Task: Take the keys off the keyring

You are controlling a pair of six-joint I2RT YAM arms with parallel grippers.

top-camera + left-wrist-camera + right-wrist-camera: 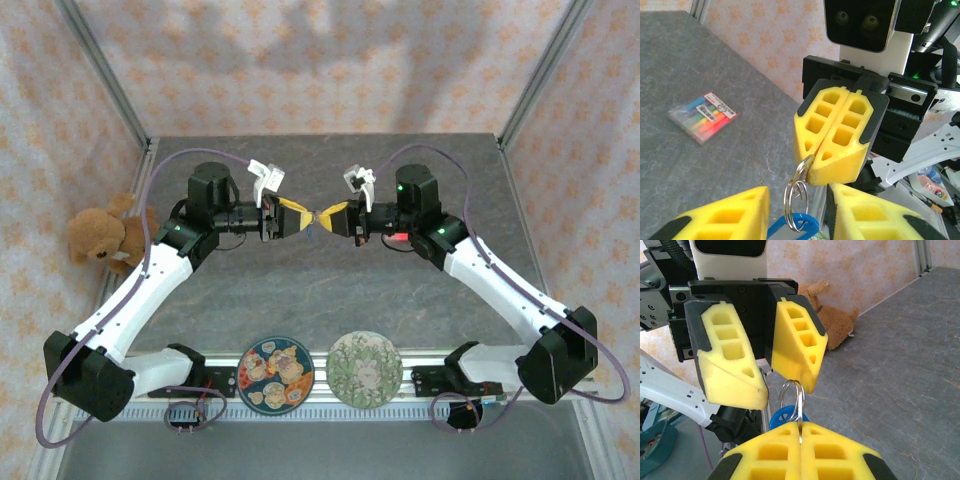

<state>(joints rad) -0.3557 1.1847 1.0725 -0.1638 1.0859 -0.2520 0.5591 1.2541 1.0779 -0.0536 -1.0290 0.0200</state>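
Note:
The two grippers meet tip to tip above the middle of the table. My right gripper is shut on the thin wire of a silver keyring, seen edge-on in the seam between its yellow pads. From that keyring hangs a blue tag. My left gripper stands open. Its two yellow fingers flank the ring, which lies close to one fingertip; I cannot tell whether it touches.
A clear pack of coloured markers lies on the grey table. A brown teddy bear sits at the left wall. Two patterned plates rest between the arm bases.

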